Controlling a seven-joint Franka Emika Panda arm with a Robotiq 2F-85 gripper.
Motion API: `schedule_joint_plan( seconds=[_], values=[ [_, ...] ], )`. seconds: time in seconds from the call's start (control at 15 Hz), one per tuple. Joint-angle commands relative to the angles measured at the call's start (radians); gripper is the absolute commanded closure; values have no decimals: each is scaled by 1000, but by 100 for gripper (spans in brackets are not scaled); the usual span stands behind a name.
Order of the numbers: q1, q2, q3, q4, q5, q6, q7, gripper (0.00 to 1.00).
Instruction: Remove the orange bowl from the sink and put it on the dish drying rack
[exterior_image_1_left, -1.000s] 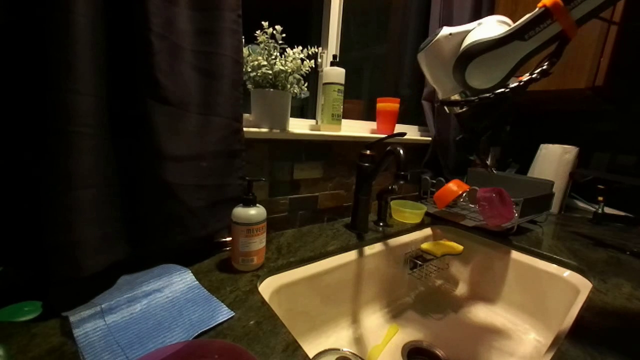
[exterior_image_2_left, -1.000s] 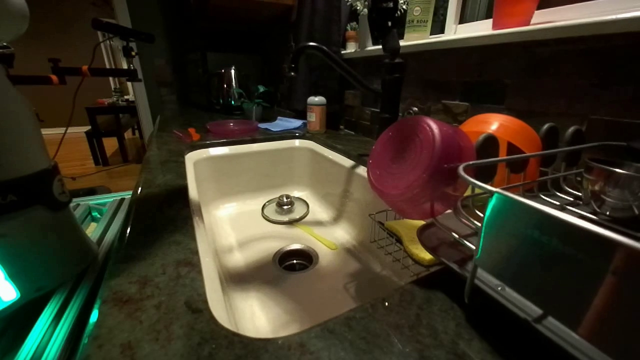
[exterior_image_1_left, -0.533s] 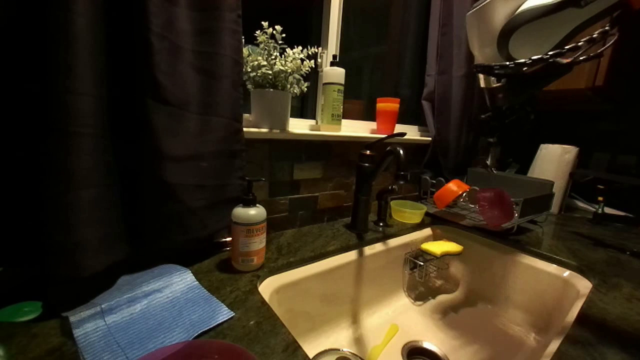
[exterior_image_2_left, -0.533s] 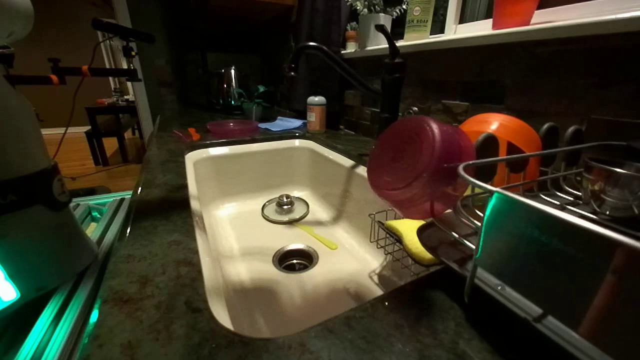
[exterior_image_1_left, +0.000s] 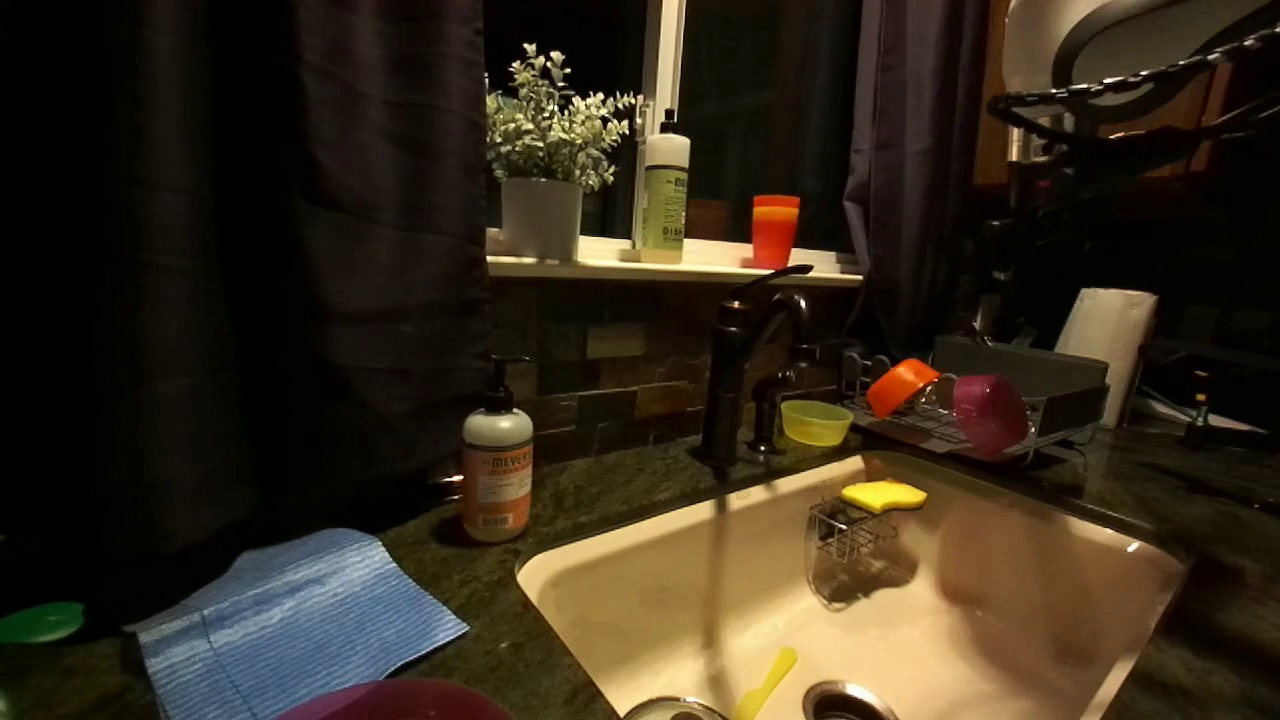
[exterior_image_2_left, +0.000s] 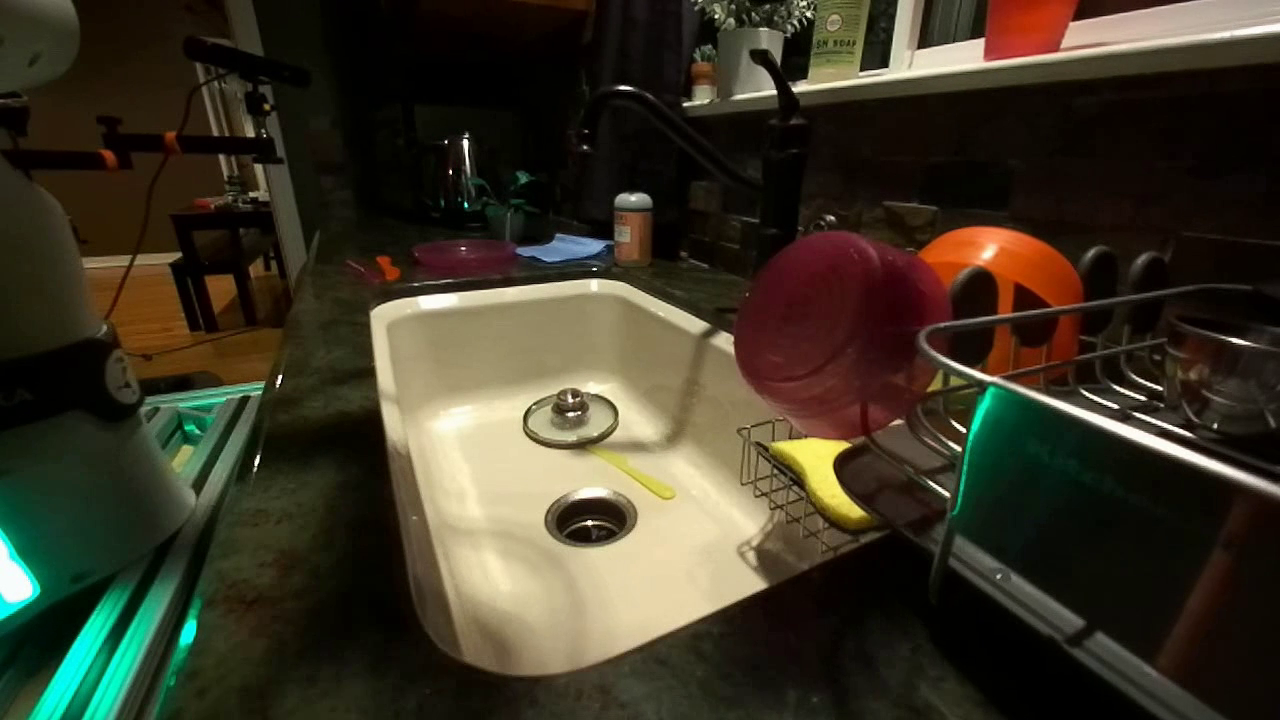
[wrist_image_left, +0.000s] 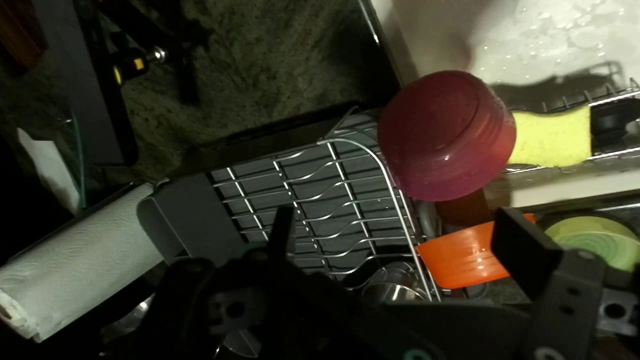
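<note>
The orange bowl (exterior_image_1_left: 902, 387) rests tilted on its side at the end of the dish drying rack (exterior_image_1_left: 1072, 402), in both exterior views. In an exterior view the bowl (exterior_image_2_left: 1035, 262) sits partly behind the purple bowl and rack wires. From above, in the wrist view, the orange bowl (wrist_image_left: 462, 257) leans at the rack's wire edge, one finger covering part of it. My gripper (wrist_image_left: 397, 220) stands wide above the rack (wrist_image_left: 350, 192), open, with nothing held. The cream sink (exterior_image_2_left: 480, 440) lies beside the rack and holds no orange bowl. The gripper is lost in darkness in an exterior view.
A purple bowl (wrist_image_left: 445, 135) leans on the rack's sink-side corner. The yellow sponge (exterior_image_2_left: 822, 482) sits in a wire caddy. A glass lid (exterior_image_2_left: 570, 420) and yellow utensil (exterior_image_2_left: 632, 473) lie in the basin. The tall dark faucet (exterior_image_1_left: 727, 385), yellow-green bowl (exterior_image_1_left: 816, 424) and paper towel roll (exterior_image_1_left: 1105, 340) stand nearby.
The arm has risen and drawn off to the right in an exterior view, away from the bowls. A dark shape has cleared the faucet handle. The orange bowl has stayed put on the rack.
</note>
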Motion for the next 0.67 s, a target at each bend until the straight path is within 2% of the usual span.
schedule_joint_plan(
  seconds=[0.0, 0.33, 0.6],
  values=[
    [-25, -49, -14, -58, 107, 83, -98, 0],
    [-47, -47, 1, -65, 176, 98, -162, 0],
    [-65, -21, 22, -39, 164, 79, -163, 0]
  ],
)
